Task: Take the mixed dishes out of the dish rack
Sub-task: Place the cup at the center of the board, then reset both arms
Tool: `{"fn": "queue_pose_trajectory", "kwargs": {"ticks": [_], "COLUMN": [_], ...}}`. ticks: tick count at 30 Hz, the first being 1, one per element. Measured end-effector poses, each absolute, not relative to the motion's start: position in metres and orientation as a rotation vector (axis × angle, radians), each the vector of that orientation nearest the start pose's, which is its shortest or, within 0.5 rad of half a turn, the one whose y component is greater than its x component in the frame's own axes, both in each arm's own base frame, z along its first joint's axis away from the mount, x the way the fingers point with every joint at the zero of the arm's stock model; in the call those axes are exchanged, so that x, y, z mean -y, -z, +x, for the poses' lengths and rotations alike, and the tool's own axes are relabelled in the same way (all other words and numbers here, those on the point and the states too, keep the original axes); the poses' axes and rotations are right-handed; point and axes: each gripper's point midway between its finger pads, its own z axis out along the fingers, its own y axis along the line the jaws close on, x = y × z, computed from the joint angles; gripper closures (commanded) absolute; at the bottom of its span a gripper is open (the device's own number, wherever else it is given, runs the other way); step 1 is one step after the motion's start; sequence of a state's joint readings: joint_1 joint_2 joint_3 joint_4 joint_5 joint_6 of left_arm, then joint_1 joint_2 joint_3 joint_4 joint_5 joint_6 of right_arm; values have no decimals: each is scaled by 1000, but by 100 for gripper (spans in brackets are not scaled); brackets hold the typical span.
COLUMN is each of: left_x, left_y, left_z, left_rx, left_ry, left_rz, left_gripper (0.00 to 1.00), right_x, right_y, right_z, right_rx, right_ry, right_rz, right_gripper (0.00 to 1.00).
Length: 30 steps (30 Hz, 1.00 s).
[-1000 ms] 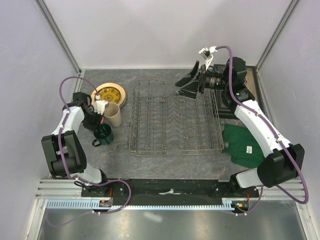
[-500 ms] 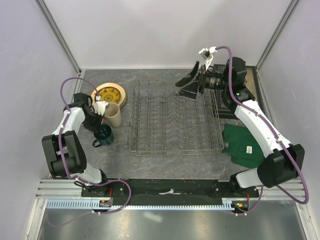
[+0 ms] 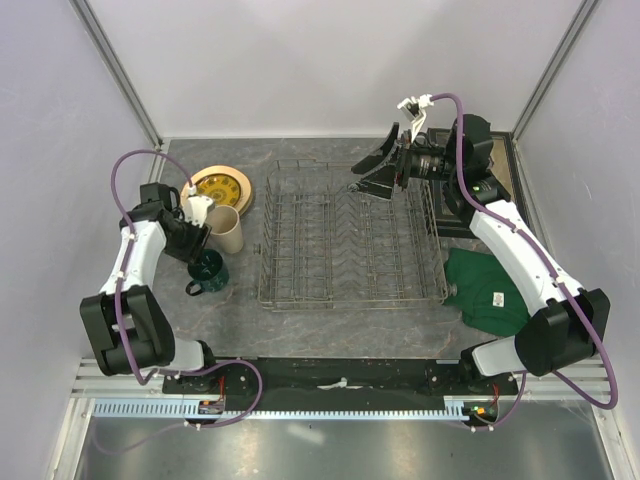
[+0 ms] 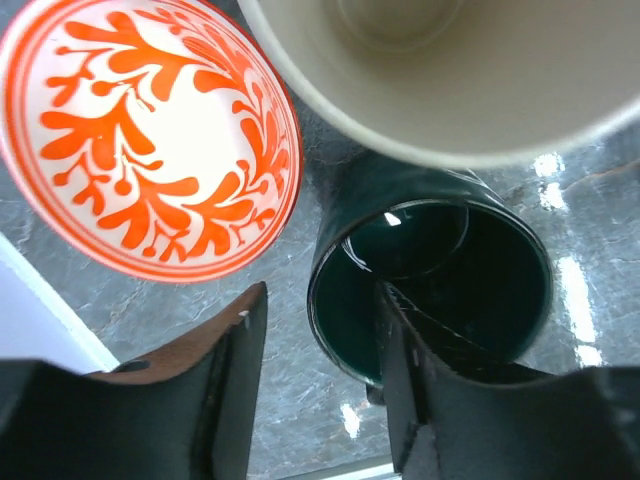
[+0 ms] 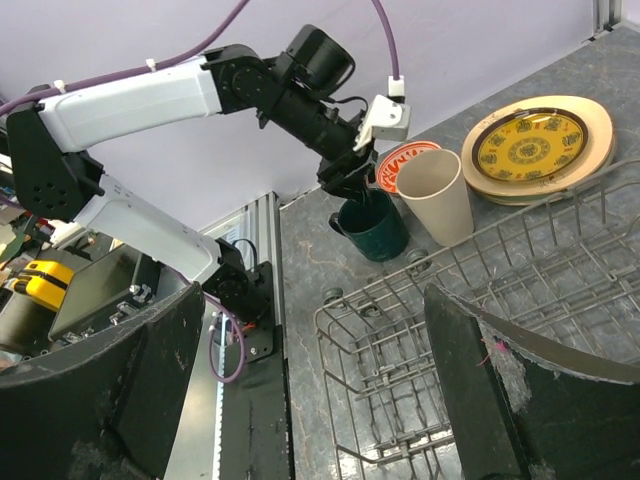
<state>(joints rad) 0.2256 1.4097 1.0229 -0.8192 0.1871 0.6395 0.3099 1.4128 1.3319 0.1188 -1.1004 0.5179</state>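
The dish rack (image 3: 350,245) looks bare. At its nine o'clock sit the gold-brown plate (image 3: 222,186), tumbler (image 3: 228,230), mug (image 3: 208,268) and bowl (image 4: 150,140). The left gripper (image 4: 320,305) straddles the mug's rim, jaws apart, still opening, with nothing between them. The right gripper (image 3: 375,168) hangs agape at one o'clock.

The dish rack (image 3: 350,240) stood at the middle of the worktop. Toward the far left corner lay the gold-brown patterned plate (image 3: 222,186). The tall beige tumbler (image 3: 227,228) stood upright just on the plate's near side, and the dark green handled mug (image 3: 212,272) sat nearer again. The left gripper (image 3: 199,250) hung over the mug, close beside the tumbler, its jaws hidden under the wrist. The right gripper (image 3: 358,175) hovered above the rack's far side, jaws spread wide. The green folded cloth (image 3: 492,292) lay by the right edge.
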Motion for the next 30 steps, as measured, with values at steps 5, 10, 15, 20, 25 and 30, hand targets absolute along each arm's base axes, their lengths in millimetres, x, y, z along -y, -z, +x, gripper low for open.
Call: {"fn": "queue_pose_trajectory", "kwargs": {"ticks": [5,10,15,20,25,30], "left_x": [-53,-48,-39,-27,-16,-6], "left_y": [-116,-162,-211,-241,-264,-293], "left_z": [283,291,297,308,332,354], "left_rx": [-2614,-2495,-2342,-2227,-2106,-1972], "left_ry": [13,-13,-19,38,114,186], "left_rz": [610,588,551,477,381,318], "left_gripper": [36,28,21,16,10,3], "right_x": [-269,-265,-249,-218,-185,-160], "right_y": [-381,-369,-353,-341,-332,-329], "right_z": [297,305,334,370,395,409], "right_rx": [-1579,-1625,-1719,-1800,-1831,-1847], "right_ry": [-1447,-1381,-1132,-807,-531,-354], "right_rz": [-787,-766,-690,-578,-519,-456], "right_gripper": [2,2,2,2,2,2]}}
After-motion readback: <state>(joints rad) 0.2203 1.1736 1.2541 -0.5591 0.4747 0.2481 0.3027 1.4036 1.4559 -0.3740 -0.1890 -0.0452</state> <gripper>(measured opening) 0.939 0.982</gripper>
